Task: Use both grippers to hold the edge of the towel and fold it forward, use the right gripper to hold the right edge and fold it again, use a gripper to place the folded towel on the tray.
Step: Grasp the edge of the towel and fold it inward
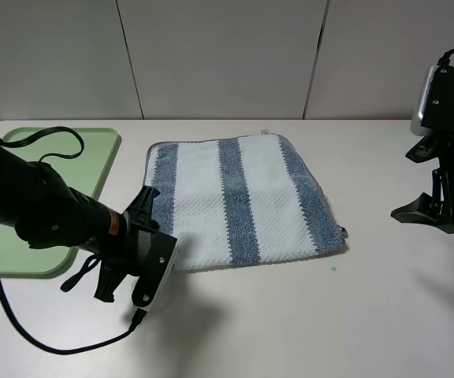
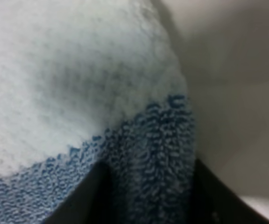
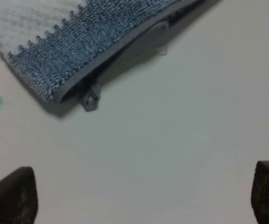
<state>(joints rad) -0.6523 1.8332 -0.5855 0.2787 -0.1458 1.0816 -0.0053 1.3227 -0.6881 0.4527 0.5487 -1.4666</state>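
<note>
The striped blue-and-white towel (image 1: 243, 197) lies folded flat in the middle of the table. My left gripper (image 1: 150, 206) is at the towel's left edge. In the left wrist view the towel (image 2: 78, 70) fills most of the frame, and a blue stripe sits tight between the two dark fingers (image 2: 95, 198). My right gripper (image 1: 436, 209) hangs open to the right of the towel, clear of it. Its fingertips (image 3: 13, 196) stand wide apart over bare table, short of the towel's grey hem and small loop (image 3: 91, 99). The pale green tray (image 1: 93, 157) lies at the left, partly hidden by the left arm.
A tiny green speck (image 1: 333, 268) marks the table just off the towel's near right corner. The left arm's black cable (image 1: 53, 346) trails across the front left of the table. A panelled wall (image 1: 227, 55) closes the back.
</note>
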